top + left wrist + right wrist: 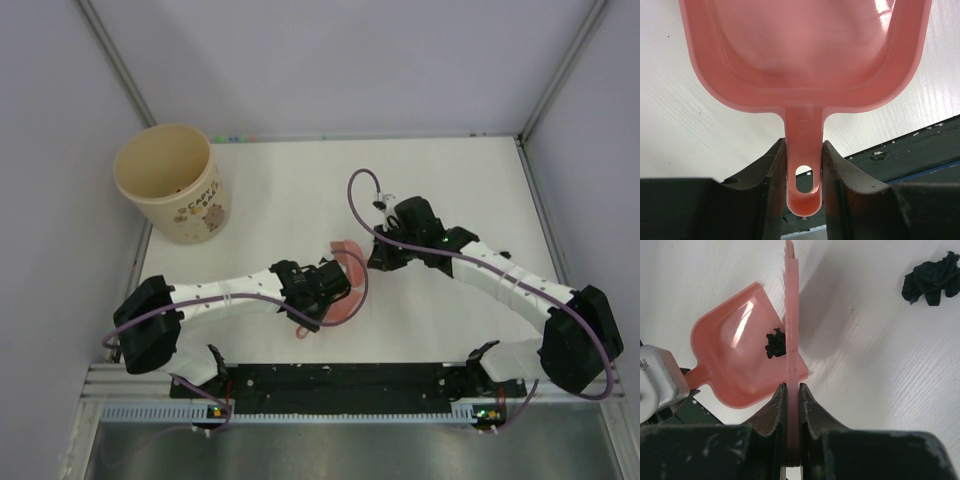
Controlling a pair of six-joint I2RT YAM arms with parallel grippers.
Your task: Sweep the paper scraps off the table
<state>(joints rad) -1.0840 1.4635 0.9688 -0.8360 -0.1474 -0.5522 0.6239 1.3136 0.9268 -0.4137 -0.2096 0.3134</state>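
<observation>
The right wrist view shows the pink brush [792, 315] edge-on, as a thin strip. Its bristles are hard to read beyond a frayed tip cut off at the top of the frame. The brush hides part of one of the paper scraps [774, 345], a small black crumpled wad. This wad lies inside the pink dustpan [735, 360], right against the brush. A second scrap [932, 277], larger-looking and just as black and creased, sits well apart on the bare white table [880, 365], near the upper right corner of the view.

From above, only the second wad can be made out, as a small dark spot at the right. The arms cover most of the dustpan, and only bits of pink show near the middle of the table. A beige cup [192, 215] with a printed animal stands at the far left.

The left wrist view crops the pan at the top, and glare washes out its floor.

The left gripper [803, 147] is clamped on the dustpan's handle, whose holed end pokes out between the fingers. A black strip [910, 150] runs along the table edge beside it. The right gripper [791, 390] is pinched tight on the brush's flat handle.
</observation>
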